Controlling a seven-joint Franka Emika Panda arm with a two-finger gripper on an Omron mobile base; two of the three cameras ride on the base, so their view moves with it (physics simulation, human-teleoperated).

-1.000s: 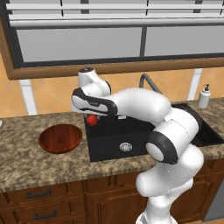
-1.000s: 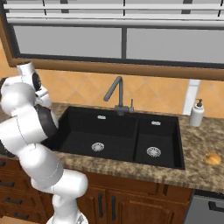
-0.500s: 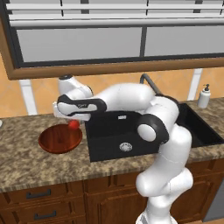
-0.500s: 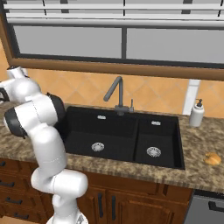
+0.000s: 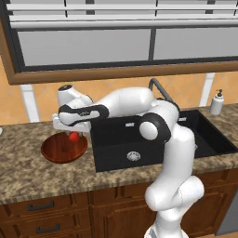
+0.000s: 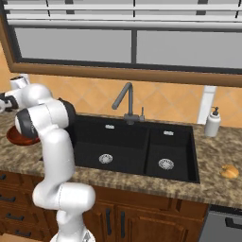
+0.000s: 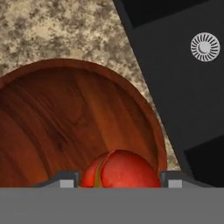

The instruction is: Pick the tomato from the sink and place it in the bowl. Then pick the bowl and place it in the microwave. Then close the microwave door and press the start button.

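One tomato sits at the bottom centre of the hand view, caught between the two dark fingertips, so the gripper looks closed on it at about the fruit's own width. In the left base view the same red ball shows at mid-left of the frame, just under the hand and over the inner part of the bowl. Whether it already touches the wood cannot be told; it appears low over the bowl's hollow, which suits a gentle release rather than a drop.

Around it, the bowl's reddish-brown grain spreads across the left and middle of the hand view, its rim curving just beside the black edge of the sink. The bowl rests on the speckled stone counter, close to the basin's left side, so the carry out of the sink is a short one.

Farther out, the steel drain lies at the upper right of the hand view. In the right base view the faucet stands at centre behind the basin, and a soap dispenser stands at right.

My reading: the first placing is near its end, with the bowl's move to the microwave not yet begun.
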